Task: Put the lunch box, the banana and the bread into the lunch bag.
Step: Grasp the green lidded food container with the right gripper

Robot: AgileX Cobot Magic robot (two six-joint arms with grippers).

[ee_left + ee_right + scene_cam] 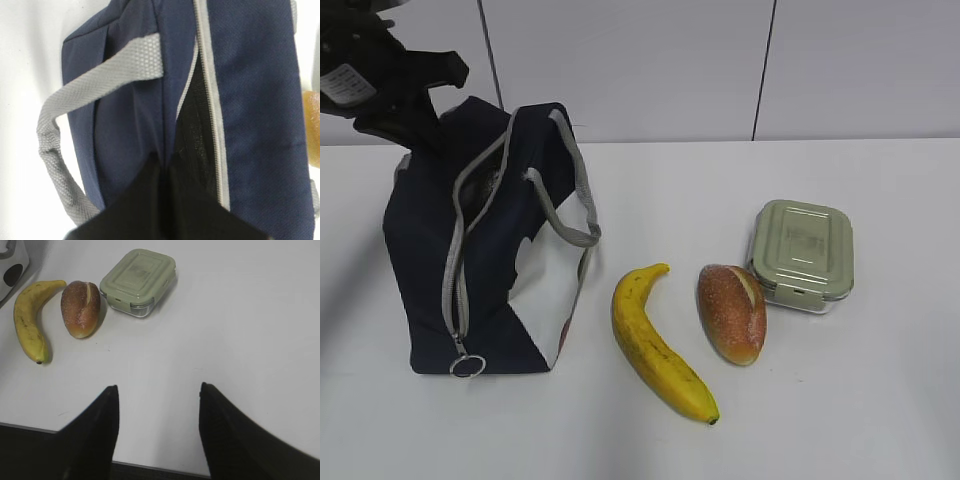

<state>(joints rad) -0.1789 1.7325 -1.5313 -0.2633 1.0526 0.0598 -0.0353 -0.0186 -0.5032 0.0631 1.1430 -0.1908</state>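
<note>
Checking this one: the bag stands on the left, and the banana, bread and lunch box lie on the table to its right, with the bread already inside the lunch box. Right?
Not quite. The bread is not inside the lunch box; it lies on the table between the banana and the closed box, as the exterior view shows. The bag does stand on the left.

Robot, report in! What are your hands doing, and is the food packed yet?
Left gripper at lunch bag top. Right gripper open, empty. Banana, bread, lunch box unpacked.
</note>
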